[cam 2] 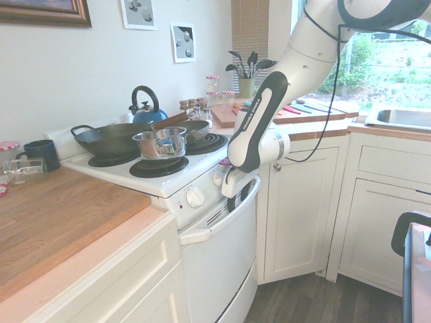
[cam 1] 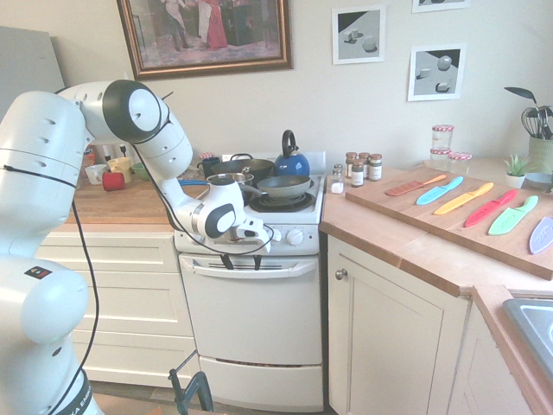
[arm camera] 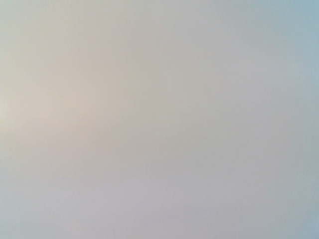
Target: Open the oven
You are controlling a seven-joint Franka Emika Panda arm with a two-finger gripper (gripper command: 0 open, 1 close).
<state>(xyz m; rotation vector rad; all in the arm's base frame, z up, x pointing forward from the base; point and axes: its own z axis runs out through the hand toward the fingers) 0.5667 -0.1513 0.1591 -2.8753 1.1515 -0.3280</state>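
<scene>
The oven [cam 1: 255,320] is a small white cooker between cream cabinets, and its door is shut. The curved bar handle [cam 1: 289,265] runs across the top of the door, below the white knobs [cam 1: 295,236]. My gripper [cam 1: 242,260] hangs in front of the control panel, left of centre, pointing down. Its two dark fingers [cam 1: 226,259] are spread apart and reach down to the level of the handle. In the second exterior view the gripper [cam 2: 233,196] sits right at the handle [cam 2: 217,222]. I cannot tell whether the fingers touch it. The wrist view shows only a blurred white surface.
A steel pot [cam 2: 160,142], a dark wok [cam 2: 111,138], a frying pan [cam 1: 283,186] and a blue kettle [cam 1: 291,161] stand on the hob. A cream cabinet door with a round knob [cam 1: 340,274] adjoins on one side, cream drawers [cam 1: 117,285] on the other.
</scene>
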